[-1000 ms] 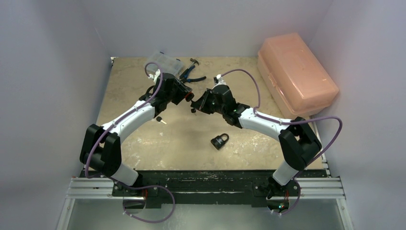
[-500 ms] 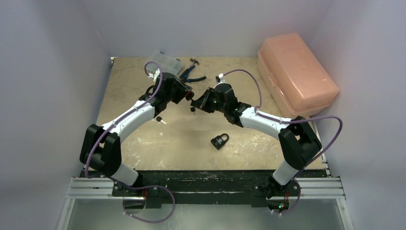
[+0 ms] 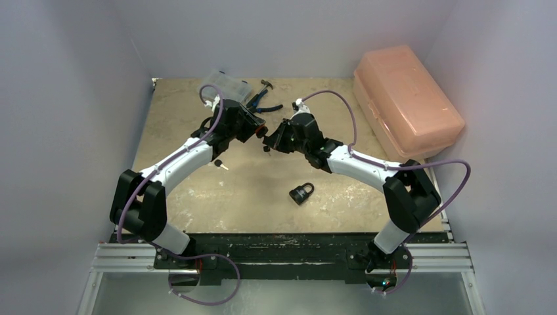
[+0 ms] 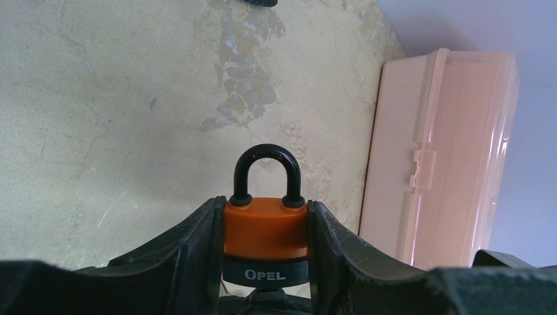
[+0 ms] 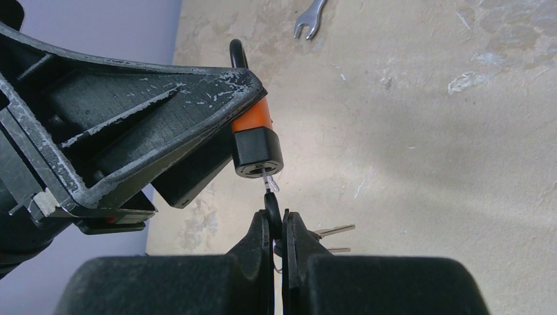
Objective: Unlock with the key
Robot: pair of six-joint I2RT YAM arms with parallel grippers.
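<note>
An orange padlock (image 4: 266, 230) with a black base marked OPEL and a closed black shackle is clamped between the fingers of my left gripper (image 4: 266, 239), held above the table. In the right wrist view the padlock (image 5: 257, 141) points its keyhole at my right gripper (image 5: 277, 223), which is shut on the black head of a key (image 5: 272, 209). The key's blade tip sits in the keyhole. Spare keys (image 5: 335, 231) hang beside the right fingers. In the top view both grippers meet over the table's far middle, left (image 3: 255, 129) and right (image 3: 268, 139).
A second, black padlock (image 3: 301, 193) lies on the table in front of the arms. A loose key (image 3: 221, 164) lies under the left arm. A pink box (image 3: 407, 98) stands at the far right; a clear box (image 3: 225, 84) and pliers (image 3: 264, 102) at the back. A wrench (image 5: 311, 18) lies beyond.
My right gripper has barely moved, keeping the key at the orange padlock. The left arm has held still.
</note>
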